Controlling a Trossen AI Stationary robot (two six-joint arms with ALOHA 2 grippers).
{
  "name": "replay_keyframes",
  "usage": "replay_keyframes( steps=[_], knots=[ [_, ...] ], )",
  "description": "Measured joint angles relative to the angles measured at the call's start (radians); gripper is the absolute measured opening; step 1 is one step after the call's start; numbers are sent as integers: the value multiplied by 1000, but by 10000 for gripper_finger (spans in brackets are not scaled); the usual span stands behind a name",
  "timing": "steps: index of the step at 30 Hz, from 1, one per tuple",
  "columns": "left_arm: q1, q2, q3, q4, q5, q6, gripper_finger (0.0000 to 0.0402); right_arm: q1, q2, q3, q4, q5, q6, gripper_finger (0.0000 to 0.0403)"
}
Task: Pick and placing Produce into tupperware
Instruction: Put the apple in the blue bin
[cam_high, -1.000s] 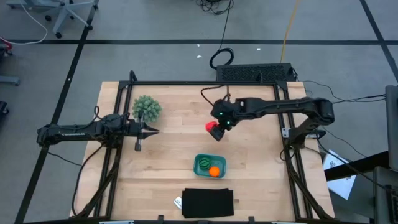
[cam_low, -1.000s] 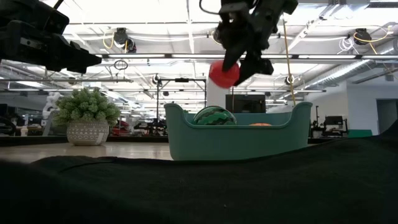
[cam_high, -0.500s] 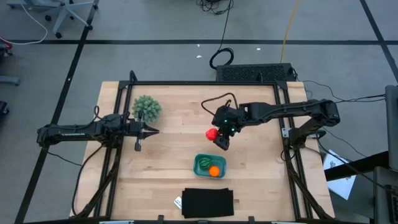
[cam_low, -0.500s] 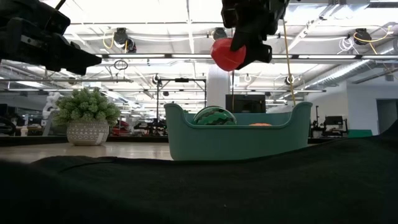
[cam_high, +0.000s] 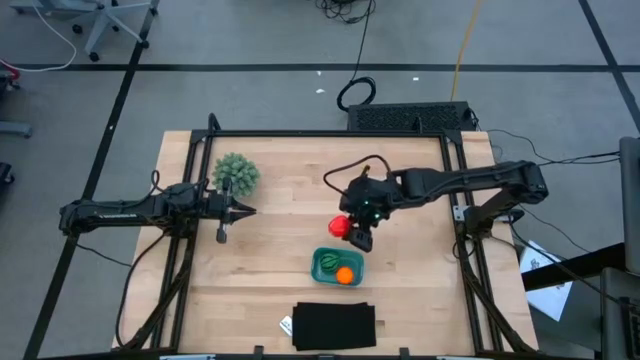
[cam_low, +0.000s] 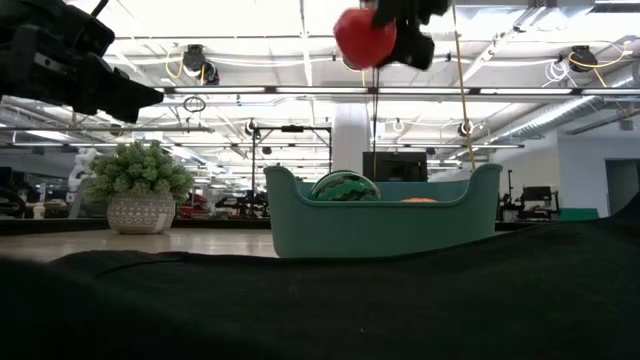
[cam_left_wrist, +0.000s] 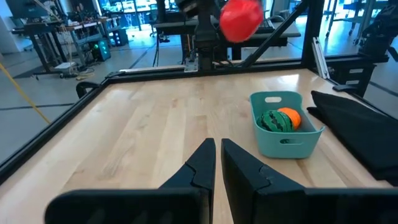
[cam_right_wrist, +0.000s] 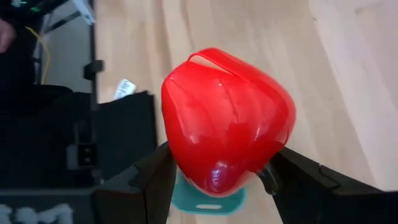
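My right gripper (cam_high: 352, 232) hangs above the table just on the far side of the teal tupperware (cam_high: 338, 266), shut on the red produce piece (cam_high: 341, 227), which fills the right wrist view (cam_right_wrist: 227, 121). The tupperware rests on the table and holds the striped green piece (cam_high: 329, 264) and the orange piece (cam_high: 344, 274). In the low view the red piece (cam_low: 364, 37) is high above the tub (cam_low: 383, 222). My left gripper (cam_high: 246, 210) waits at the table's left, beside the bushy plant, its fingers nearly together (cam_left_wrist: 217, 163). My right gripper pinches the red produce piece between its two fingers (cam_right_wrist: 149, 177), one on each side of its lower part (cam_right_wrist: 214, 177). The fingers come from above, slanting toward the table's near edge. The piece is lifted clear, high over the table and above the tub's rim.
A bushy green plant in a pot (cam_high: 236, 173) stands at the far left of the table. A flat black rectangle (cam_high: 334, 326) lies at the near edge, with a small white tag (cam_high: 286, 325) beside it. Bare wood lies between the plant and the tub.
My right gripper has carried the red piece toward the table's near edge, closer to the tupperware, and has risen, so the piece now stands higher in the low view. The hold has stayed shut. The left arm has kept still.
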Motion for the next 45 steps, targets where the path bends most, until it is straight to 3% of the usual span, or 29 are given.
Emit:
replay_keyframes(
  steps=[7, 13, 27, 45],
  knots=[
    [0, 0, 0, 0, 0, -19, 31, 60, 1, 34, -15, 5, -11, 212],
    [0, 0, 0, 0, 0, -19, 31, 127, 1, 34, -33, 110, -54, 212],
    [0, 0, 0, 0, -1, -19, 31, 221, 31, 33, -41, 196, -68, 212],
    [0, 0, 0, 0, -4, -18, 31, 223, 70, 48, -194, 219, -5, 212]
  ],
)
